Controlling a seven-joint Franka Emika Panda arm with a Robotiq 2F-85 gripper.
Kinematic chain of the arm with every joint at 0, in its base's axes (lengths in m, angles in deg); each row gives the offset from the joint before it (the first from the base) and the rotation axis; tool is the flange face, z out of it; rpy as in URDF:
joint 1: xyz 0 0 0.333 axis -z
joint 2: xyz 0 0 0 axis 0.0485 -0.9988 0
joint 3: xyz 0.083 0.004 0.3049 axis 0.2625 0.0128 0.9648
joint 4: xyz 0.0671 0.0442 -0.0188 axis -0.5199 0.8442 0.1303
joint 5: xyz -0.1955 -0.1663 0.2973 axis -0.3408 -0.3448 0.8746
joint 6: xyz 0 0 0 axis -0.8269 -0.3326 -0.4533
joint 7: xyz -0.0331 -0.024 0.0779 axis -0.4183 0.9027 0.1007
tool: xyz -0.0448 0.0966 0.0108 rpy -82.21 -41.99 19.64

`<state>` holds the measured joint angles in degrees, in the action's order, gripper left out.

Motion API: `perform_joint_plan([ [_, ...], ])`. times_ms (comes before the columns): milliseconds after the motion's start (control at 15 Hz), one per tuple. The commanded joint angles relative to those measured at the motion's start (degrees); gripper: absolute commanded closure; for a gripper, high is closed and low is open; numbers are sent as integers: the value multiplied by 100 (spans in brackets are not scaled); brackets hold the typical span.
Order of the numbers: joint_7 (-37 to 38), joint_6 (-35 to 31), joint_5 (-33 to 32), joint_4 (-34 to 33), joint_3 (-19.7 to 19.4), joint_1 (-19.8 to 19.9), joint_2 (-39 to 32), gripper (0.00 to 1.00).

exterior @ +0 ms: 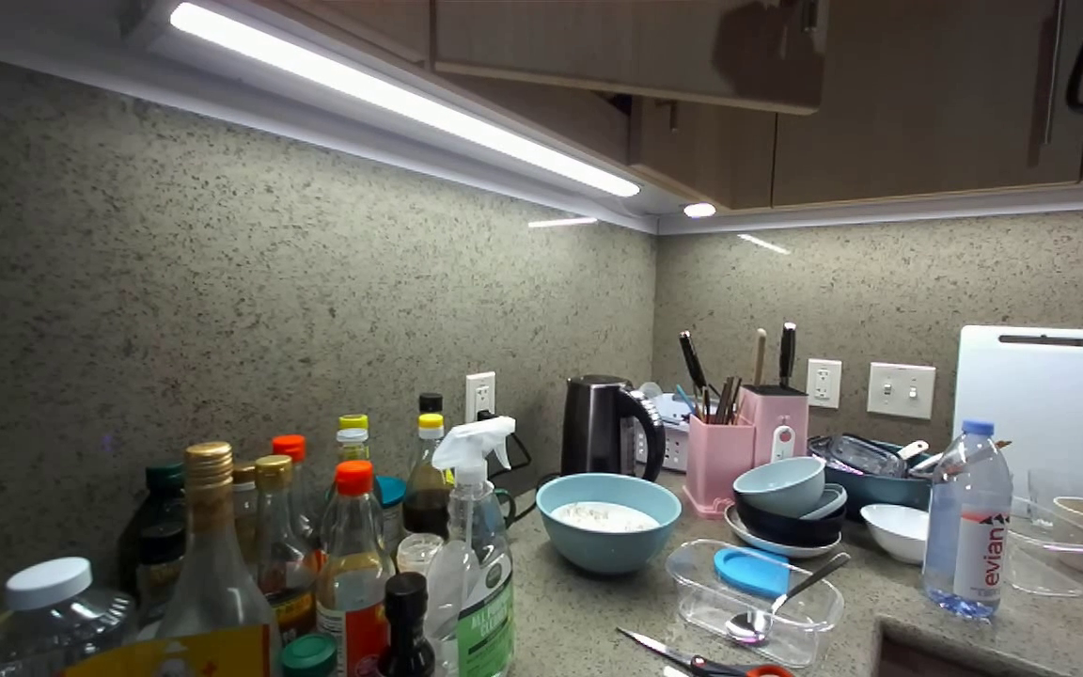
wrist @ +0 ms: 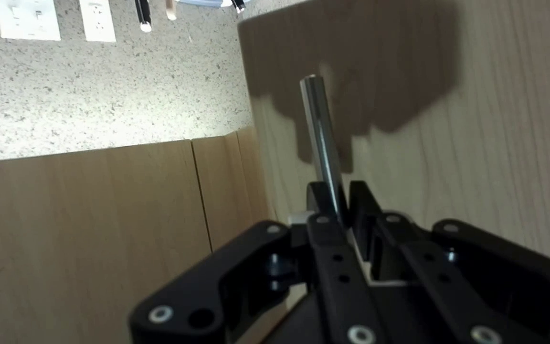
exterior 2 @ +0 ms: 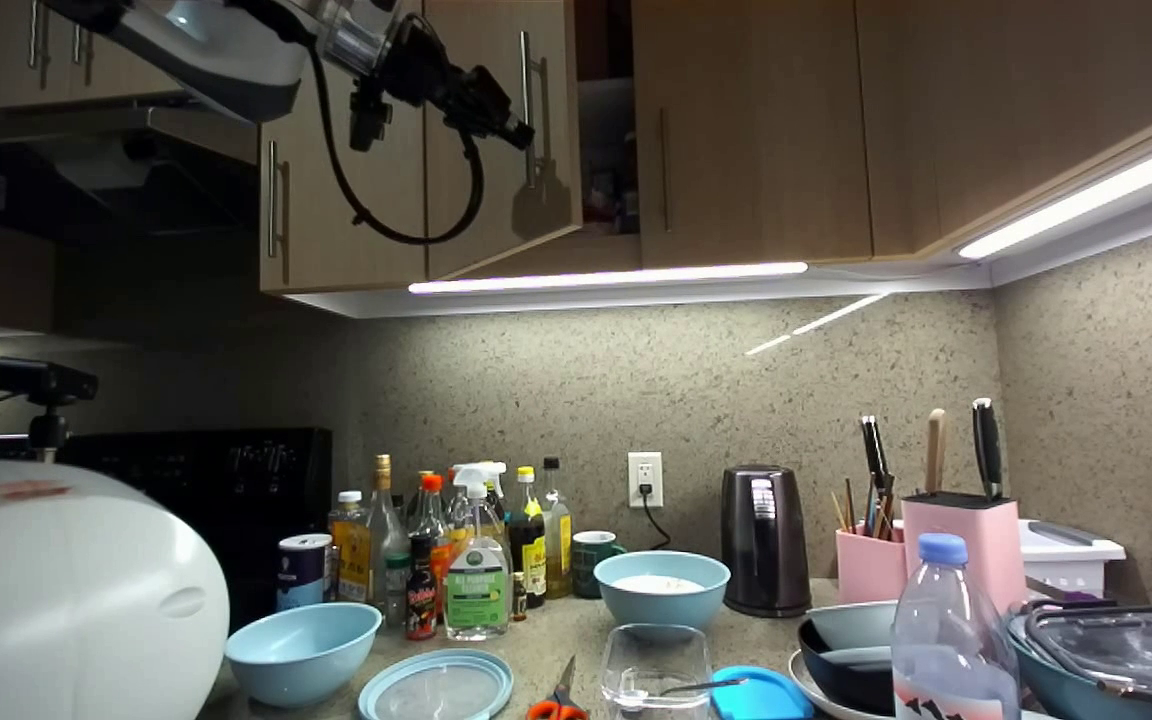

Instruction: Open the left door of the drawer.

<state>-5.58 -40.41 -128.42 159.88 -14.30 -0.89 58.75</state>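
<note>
The tabletop (exterior: 560,611) is grey speckled stone, running along two sides of a kitchen corner, with a matching speckled wall (exterior: 316,282) behind. A light strip (exterior: 410,103) under the cabinet (exterior 2: 611,247) whitens the wall. Bottles (exterior: 353,555) and a spray bottle (exterior 2: 476,580) crowd together; past them sit a bowl (exterior 2: 661,600) of something white, a kettle (exterior 2: 766,540), and a pink block (exterior 2: 966,545) holding a knife. Scissors (exterior 2: 563,690) and a clear tub (exterior 2: 656,650) lie nearer the front. In an exterior view a cutting board (exterior: 1049,404) stands upright at the wall. A stove (exterior 2: 276,470) and a hood (exterior 2: 196,150) fill the left side of an exterior view.

The left door (exterior 2: 506,190) is up on the cabinet, well above the bowl and bottles, and partly open. Its right edge stands out from the frame; between that edge and the matching door (exterior 2: 756,130), which lies flush, an upright gap shows a shelf with things too dim to name. The hand (wrist: 340,193) is narrow around the handle (wrist: 323,134), a finger on each side; how tightly, I cannot tell. In the wrist view the bar's end juts past the fingertips. The arm (exterior 2: 236,60) reaches in from the upper left, its cable (exterior 2: 426,240) looping before the door. Below the door's bottom edge is open air down to the bottle tops.
</note>
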Motion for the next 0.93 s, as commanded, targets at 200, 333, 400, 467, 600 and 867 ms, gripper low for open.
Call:
perform_joint_plan([
  [200, 722, -283, 323, 1271, 174, 259, 1485, 96],
  [333, 446, -417, 432, 848, 288, 239, 1074, 85],
  [400, 475, -398, 499, 989, 273, 286, 1231, 85],
  [467, 473, -400, 521, 1110, 242, 324, 1359, 85],
  [600, 475, -402, 526, 1227, 224, 367, 1482, 85],
  [867, 513, -414, 538, 1301, 219, 369, 1576, 96],
])
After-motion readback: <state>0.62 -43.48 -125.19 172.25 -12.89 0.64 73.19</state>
